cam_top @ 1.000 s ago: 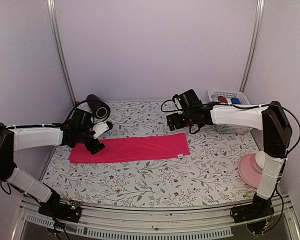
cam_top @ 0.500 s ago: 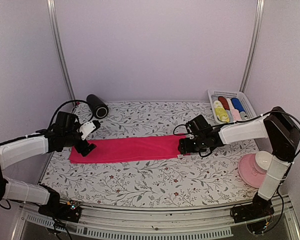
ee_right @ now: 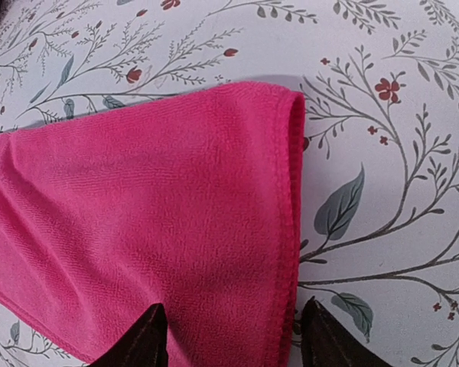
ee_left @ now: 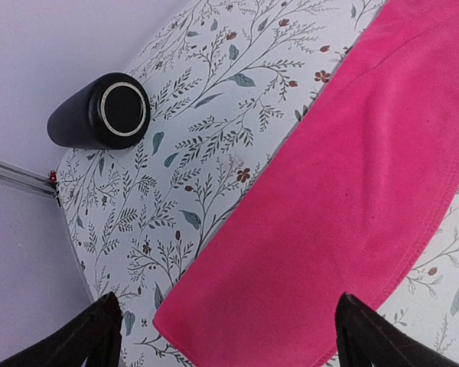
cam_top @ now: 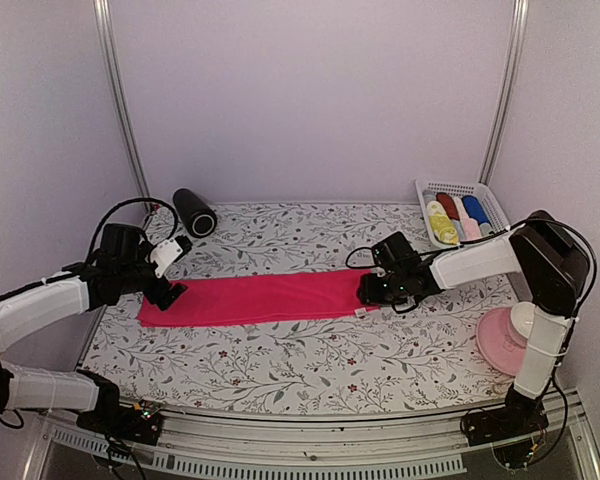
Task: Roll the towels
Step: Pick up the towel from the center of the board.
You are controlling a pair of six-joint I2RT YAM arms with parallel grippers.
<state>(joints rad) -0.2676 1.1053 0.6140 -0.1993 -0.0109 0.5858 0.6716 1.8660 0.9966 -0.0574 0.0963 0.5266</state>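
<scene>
Towel (cam_top: 260, 298) — hot pink, flat and unrolled, one long strip across the middle of the table (cam_top: 310, 370). Finished rolls sit in the basket (cam_top: 460, 184) at far right.

Risks (my judgement):
- The right gripper (cam_top: 368, 293) is low at the towel's right end. If it pinches only the hem (ee_right: 291, 214), the first turn will likely be loose and lopsided.
- If the fingers press into the table before they grip, the cloth may bunch or slide left instead of lifting.
- The left gripper (cam_top: 170, 291) is not pinning its end, so a pull from the right could drag the whole strip askew.

Position:
- Right: the fingers straddle the short right edge. One fingertip (ee_right: 149, 340) is over cloth, the other just past the hem over bare table. The jaws are partway apart, with nothing clamped that I can see.
- Left: it hangs over the towel's left end with jaws wide, holding nothing. In the wrist view the end of the strip lies between its fingertips.
- I cannot tell whether either gripper touches the cloth.
</scene>
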